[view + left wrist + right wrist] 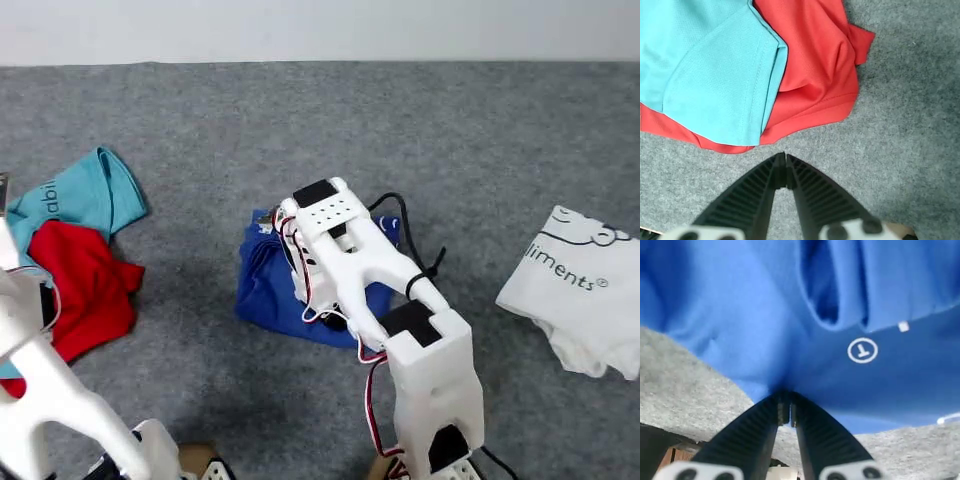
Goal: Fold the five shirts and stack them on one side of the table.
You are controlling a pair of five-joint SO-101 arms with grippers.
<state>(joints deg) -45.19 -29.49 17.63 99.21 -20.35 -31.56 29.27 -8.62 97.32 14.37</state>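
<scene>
The blue shirt (262, 295) is seen crumpled at the middle of the grey desk (470, 140), partly covered by the right arm. Its edge is pinched by the right hand (785, 407), whose jaws are closed on the cloth. At the desk's left side a red shirt (85, 285) is spread, with a teal shirt (85, 195) laid partly over it. The left hand (785, 162) is held closed and empty over bare desk just beside the red shirt. A white shirt (580, 290) is found well apart, at the right edge.
</scene>
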